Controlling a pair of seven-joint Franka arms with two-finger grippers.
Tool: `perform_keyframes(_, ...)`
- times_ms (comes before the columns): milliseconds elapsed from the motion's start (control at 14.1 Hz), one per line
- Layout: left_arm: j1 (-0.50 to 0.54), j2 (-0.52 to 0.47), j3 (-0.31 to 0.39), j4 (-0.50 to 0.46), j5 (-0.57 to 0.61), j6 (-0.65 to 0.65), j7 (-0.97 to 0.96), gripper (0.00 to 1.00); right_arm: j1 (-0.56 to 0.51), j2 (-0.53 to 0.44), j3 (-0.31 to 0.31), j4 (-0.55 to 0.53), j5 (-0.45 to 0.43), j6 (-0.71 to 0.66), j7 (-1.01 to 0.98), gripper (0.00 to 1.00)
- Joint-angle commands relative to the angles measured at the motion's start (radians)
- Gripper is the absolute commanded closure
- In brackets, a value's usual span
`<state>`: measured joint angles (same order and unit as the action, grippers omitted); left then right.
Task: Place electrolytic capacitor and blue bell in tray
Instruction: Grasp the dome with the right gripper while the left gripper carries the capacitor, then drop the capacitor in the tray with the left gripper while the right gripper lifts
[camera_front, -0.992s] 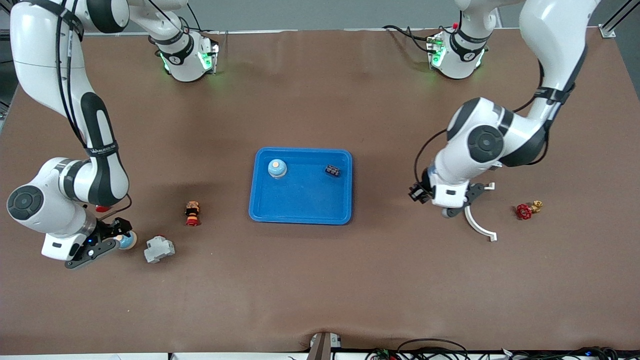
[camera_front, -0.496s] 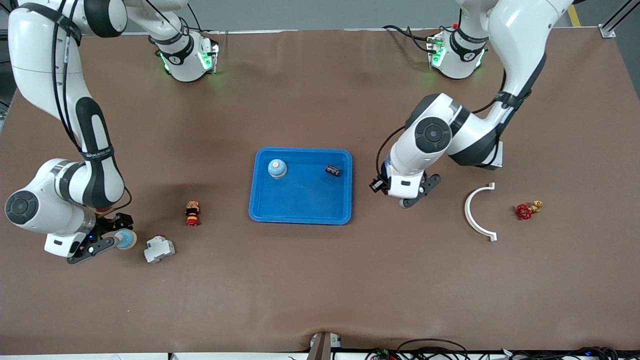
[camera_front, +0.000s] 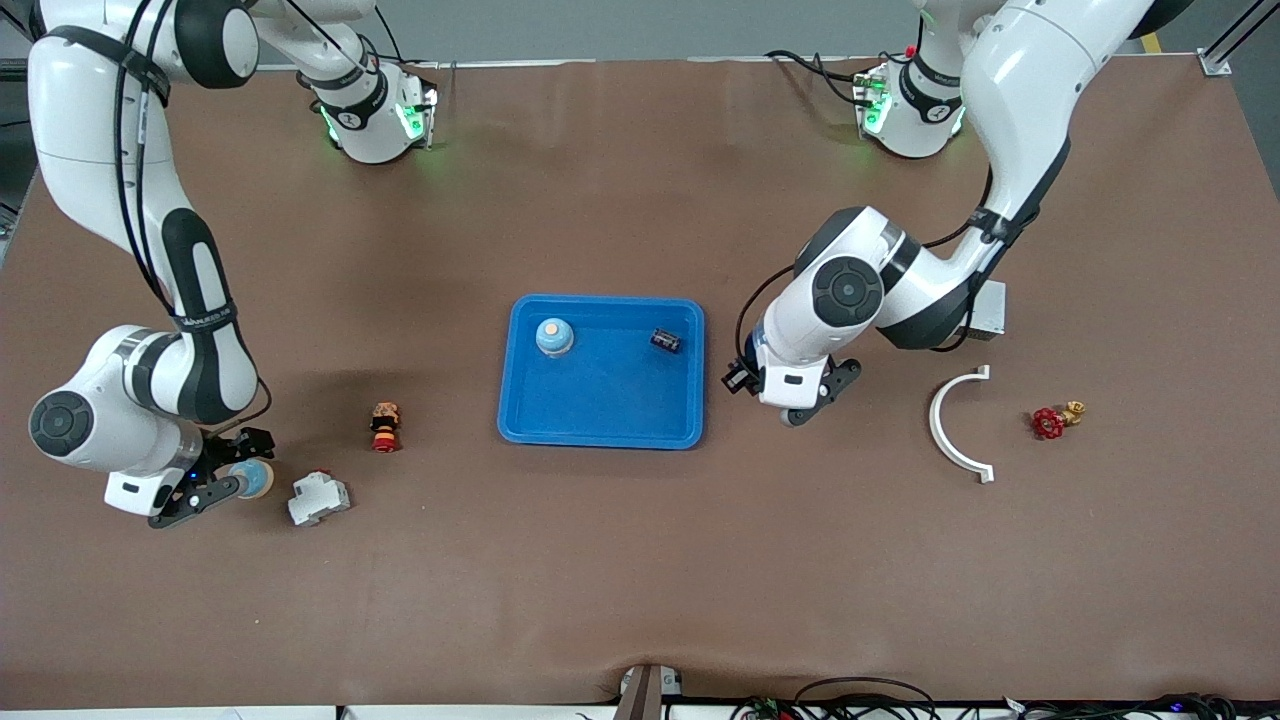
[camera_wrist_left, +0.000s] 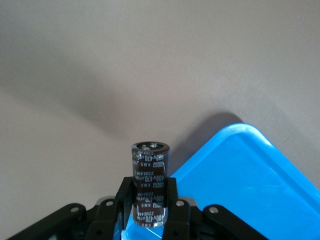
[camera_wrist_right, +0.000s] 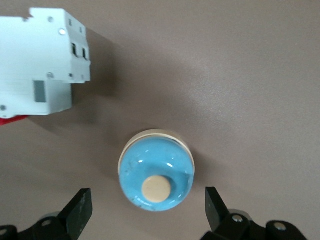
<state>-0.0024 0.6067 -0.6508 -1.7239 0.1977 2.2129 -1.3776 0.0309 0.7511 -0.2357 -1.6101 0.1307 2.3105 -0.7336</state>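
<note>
In the front view the left gripper (camera_front: 805, 405) hangs over the table (camera_front: 640, 560) just off the blue tray (camera_front: 601, 371) at frame center, where 1 bell and 1 capacitor already sit, while the right gripper (camera_front: 232, 478) is at lower left around another blue bell (camera_front: 251, 479). Left wrist view: fingers clamped on an electrolytic capacitor (camera_wrist_left: 149, 182), bottom center; it looks light, rigid and slick-sleeved, so mid-body is the spot. Right wrist view: jaws spread either side of that smooth domed bell (camera_wrist_right: 156, 170), lower center, so I'd pinch low on its rim.

- The tray (camera_front: 600, 400) looks like glossy blue plastic.
- The capacitor (camera_wrist_left: 149, 190) wears a shiny dark sleeve.
- The counter (camera_front: 640, 560) is matt brown.
- The bell (camera_wrist_right: 156, 177) has a glossy blue dome.
</note>
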Motion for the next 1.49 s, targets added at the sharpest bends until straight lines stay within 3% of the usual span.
perform_keyframes(0,-0.054,0.060,0.014,0.056,0.026,0.037,-0.075,1.00,-0.026,0.046,0.016,0.062,0.010,-0.003,-0.035,0.00)
perform_keyframes(213,-0.125,0.119,0.034,0.122,0.039,0.057,-0.165,1.00,-0.025,0.063,0.016,0.079,0.010,0.000,-0.035,0.00)
perform_keyframes(496,-0.327,0.131,0.201,0.148,0.034,0.083,-0.291,1.00,-0.017,0.085,0.018,0.099,0.012,0.009,-0.035,0.00)
perform_keyframes(709,-0.389,0.166,0.240,0.150,0.034,0.161,-0.368,1.00,-0.025,0.086,0.030,0.098,0.012,0.012,-0.035,0.00)
perform_keyframes(780,-0.392,0.169,0.240,0.150,0.034,0.178,-0.386,1.00,-0.029,0.086,0.038,0.098,0.012,0.012,-0.036,0.03)
perform_keyframes(851,-0.392,0.171,0.240,0.150,0.034,0.182,-0.386,1.00,-0.028,0.086,0.039,0.098,0.012,0.012,-0.036,0.22)
perform_keyframes(1063,-0.392,0.171,0.241,0.171,0.048,0.183,-0.374,0.00,-0.028,0.085,0.039,0.098,0.013,0.012,-0.036,0.66)
perform_keyframes(1205,-0.386,0.159,0.247,0.197,0.116,0.180,-0.373,0.00,-0.026,0.082,0.039,0.099,0.013,0.010,-0.041,0.83)
perform_keyframes(1418,-0.352,0.124,0.247,0.234,0.132,0.165,-0.356,0.00,-0.022,0.064,0.042,0.098,0.014,-0.005,-0.046,0.92)
